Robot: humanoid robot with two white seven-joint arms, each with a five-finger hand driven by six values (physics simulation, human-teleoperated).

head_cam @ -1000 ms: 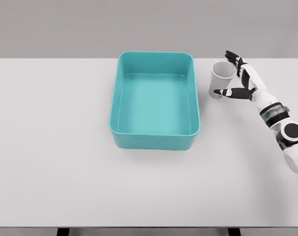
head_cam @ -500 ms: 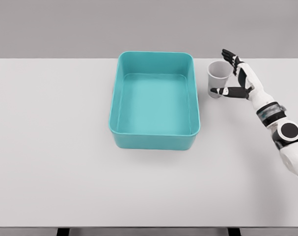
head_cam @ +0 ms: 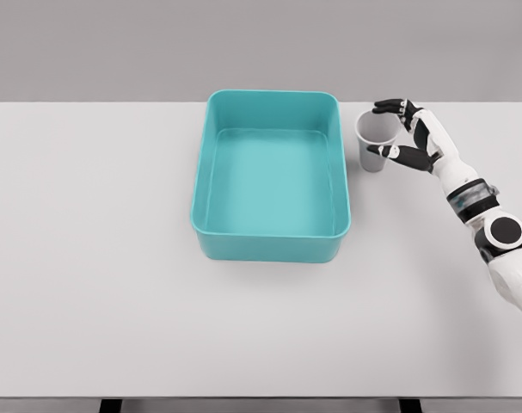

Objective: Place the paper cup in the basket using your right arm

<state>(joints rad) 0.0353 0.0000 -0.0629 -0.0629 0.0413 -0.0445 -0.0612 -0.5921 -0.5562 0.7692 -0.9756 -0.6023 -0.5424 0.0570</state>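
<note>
- Head view: the right hand (head_cam: 413,135) reaches in from the right of the teal basket (head_cam: 270,245), its white forearm running back toward the lower right edge of the frame.
- Its fingers (head_cam: 387,107) curl over the far rim of the paper cup (head_cam: 374,141) and its thumb (head_cam: 388,152) presses the near side, so the hand is partly closed around the cup in a loose clasp.
- The paper cup stands upright on the table, just beside the basket's right wall near its far corner, mouth facing up; it is outside the basket.
- The basket is a rectangular tub with rounded corners, open at the top.
- The table (head_cam: 97,258) is a plain white surface spanning the frame; dark legs show at its near edge.
- Behind the basket, past the table's far edge, is a flat grey wall (head_cam: 114,47).
</note>
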